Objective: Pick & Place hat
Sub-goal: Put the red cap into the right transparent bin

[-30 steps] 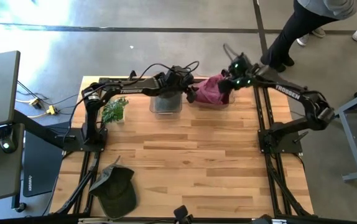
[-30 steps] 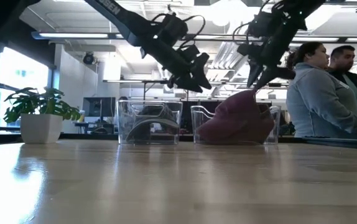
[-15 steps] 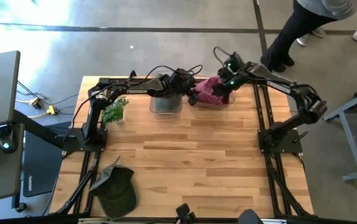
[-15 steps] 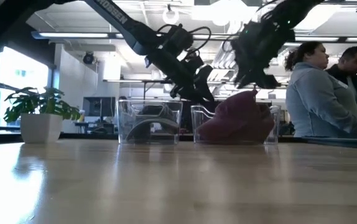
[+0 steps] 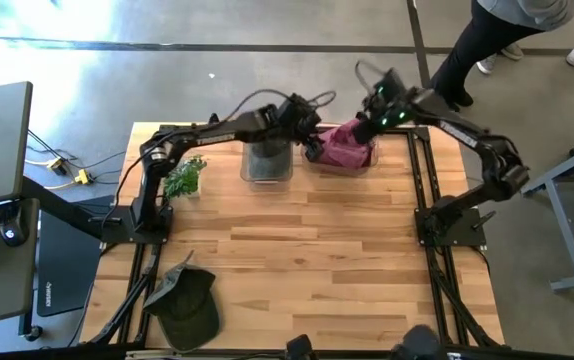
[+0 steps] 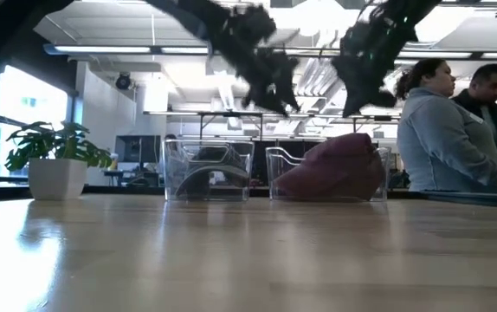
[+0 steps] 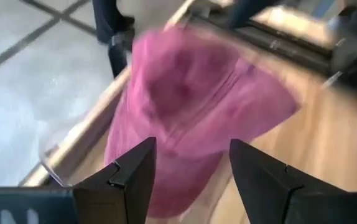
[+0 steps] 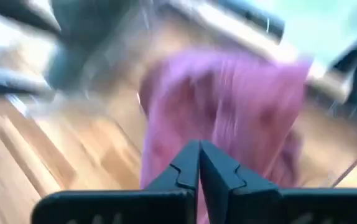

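I am watching my right pincer (image 5: pixel 364 128) lifting clear, clenched empty, leaving the maroon fabric hat (image 5: pixel 343 146) slumping in its clear plastic bin (image 6: pixel 276 166) at upper centre; left pincer (image 5: pixel 310 146) is hanging released beside it.

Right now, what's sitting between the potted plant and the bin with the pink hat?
One other clear bin with something dark inside. The high view shows it between the plant and the pink hat; the low view shows the same row.

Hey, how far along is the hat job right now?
Done: the pink hat sits in the right clear bin, a dark item in the left clear bin. In hand: nothing; the right gripper is shut and empty above the pink hat, the left gripper open beside it. Left: the green cap lies at the table's near edge.
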Tool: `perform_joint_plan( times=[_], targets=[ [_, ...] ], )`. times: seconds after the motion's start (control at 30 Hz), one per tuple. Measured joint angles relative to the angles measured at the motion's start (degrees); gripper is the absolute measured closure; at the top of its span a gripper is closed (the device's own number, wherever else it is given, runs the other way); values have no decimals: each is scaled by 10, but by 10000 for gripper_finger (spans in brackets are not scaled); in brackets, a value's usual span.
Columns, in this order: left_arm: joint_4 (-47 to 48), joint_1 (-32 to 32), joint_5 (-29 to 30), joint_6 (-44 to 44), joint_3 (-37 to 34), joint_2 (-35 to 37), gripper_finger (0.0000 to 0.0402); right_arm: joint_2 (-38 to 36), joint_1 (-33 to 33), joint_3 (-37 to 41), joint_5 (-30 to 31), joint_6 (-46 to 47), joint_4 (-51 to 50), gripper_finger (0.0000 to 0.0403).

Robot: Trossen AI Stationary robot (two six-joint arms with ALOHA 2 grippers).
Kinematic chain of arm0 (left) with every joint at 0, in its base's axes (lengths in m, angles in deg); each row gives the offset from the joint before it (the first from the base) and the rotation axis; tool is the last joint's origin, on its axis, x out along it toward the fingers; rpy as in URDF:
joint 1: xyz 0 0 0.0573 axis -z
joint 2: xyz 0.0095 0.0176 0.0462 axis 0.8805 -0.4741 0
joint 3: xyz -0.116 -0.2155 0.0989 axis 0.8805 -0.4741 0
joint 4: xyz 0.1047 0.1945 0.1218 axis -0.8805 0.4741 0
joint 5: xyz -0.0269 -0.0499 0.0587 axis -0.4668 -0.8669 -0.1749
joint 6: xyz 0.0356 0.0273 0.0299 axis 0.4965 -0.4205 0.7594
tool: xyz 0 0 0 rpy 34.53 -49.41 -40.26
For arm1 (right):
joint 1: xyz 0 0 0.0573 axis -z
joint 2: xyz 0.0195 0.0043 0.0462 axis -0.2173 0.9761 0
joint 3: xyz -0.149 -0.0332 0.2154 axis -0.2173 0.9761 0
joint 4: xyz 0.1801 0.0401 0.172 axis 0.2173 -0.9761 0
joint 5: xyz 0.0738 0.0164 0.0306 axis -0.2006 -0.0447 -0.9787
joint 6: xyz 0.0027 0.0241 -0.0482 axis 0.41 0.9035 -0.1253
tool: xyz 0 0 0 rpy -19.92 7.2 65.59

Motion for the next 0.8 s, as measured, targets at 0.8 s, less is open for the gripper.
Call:
perform_joint_plan(
  times=[0.8],
  targets=[
    [423, 132, 214, -93, 185, 42, 204, 197, 60, -22, 3, -126, 41, 402]
  ],
)
